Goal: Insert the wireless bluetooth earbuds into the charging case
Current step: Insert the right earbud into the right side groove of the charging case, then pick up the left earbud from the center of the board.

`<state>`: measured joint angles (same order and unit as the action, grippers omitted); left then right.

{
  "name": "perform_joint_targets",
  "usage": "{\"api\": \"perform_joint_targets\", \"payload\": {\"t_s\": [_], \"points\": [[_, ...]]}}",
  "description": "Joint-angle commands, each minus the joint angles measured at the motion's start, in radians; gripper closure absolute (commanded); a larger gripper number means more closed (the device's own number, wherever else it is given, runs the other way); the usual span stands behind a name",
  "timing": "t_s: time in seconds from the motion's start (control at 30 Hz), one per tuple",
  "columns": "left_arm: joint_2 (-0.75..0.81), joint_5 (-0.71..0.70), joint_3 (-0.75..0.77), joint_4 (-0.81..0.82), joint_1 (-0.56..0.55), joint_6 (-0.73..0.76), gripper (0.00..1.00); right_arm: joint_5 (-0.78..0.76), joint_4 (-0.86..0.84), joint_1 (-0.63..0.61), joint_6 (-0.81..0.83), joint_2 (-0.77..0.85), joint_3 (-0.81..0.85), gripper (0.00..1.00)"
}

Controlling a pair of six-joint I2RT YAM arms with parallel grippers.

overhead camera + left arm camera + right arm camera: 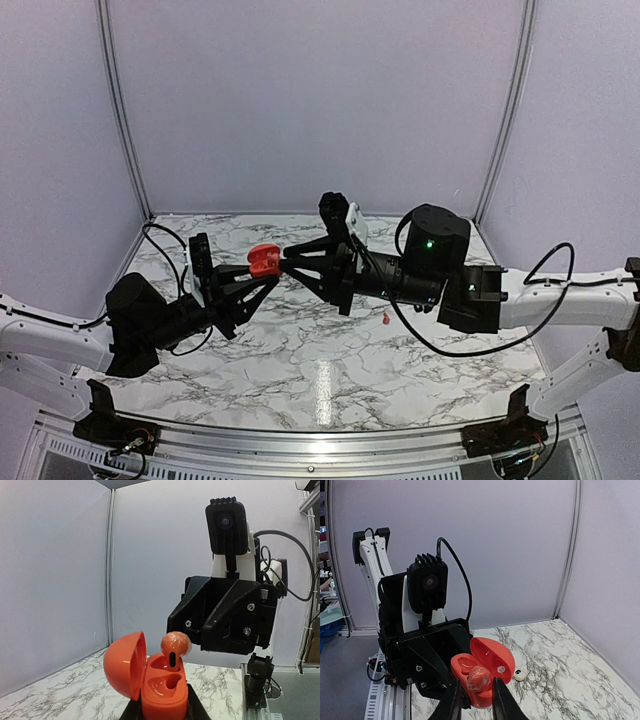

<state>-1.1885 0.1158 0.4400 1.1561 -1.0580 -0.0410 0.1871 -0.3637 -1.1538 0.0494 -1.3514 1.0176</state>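
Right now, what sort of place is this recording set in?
Probably a robot test booth in a lab, not a home: a marble-patterned tabletop closed in by plain pale partition walls with metal corner strips, and cabled arms mounted on a metal rail at its near edge.

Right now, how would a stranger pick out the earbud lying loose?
Start at the marble table, then look just under the right arm. The tiny red earbud lies there alone on the marble; its twin is held aloft at the open case.
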Motion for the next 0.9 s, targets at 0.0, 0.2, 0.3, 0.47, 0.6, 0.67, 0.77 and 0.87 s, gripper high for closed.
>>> {"api": "perform_joint_targets", "payload": {"t_s": [0.0,0.2,0.3,0.47,0.6,0.67,0.77,0.87], "points": [[-0.001,0.028,0.025,-0.007,0.001,0.007,1.00,0.010,0.037,-0.006,0.012,-0.012,0.051,0.78],[-0.007,0.045,0.034,-0.017,0.001,0.010,1.00,-0.031,0.044,-0.006,0.011,-0.019,0.056,0.84],[-0.010,0.051,0.037,-0.021,0.001,0.013,1.00,-0.050,0.043,-0.006,0.009,-0.020,0.055,0.87],[-0.005,0.053,0.040,-0.030,0.001,0.015,1.00,-0.069,0.059,-0.006,0.006,-0.031,0.060,0.87],[-0.001,0.048,0.039,-0.035,0.001,0.016,1.00,-0.058,0.064,-0.006,0.010,-0.030,0.058,0.83],[0.001,0.046,0.036,-0.037,0.001,0.015,1.00,-0.051,0.064,-0.006,0.014,-0.022,0.053,0.82],[0.005,0.038,0.029,-0.041,0.001,0.015,1.00,-0.042,0.068,-0.005,0.017,0.002,0.044,0.81],[0.011,0.025,0.018,-0.052,0.001,0.011,1.00,-0.042,0.075,0.011,0.010,0.048,0.021,0.77]]}}
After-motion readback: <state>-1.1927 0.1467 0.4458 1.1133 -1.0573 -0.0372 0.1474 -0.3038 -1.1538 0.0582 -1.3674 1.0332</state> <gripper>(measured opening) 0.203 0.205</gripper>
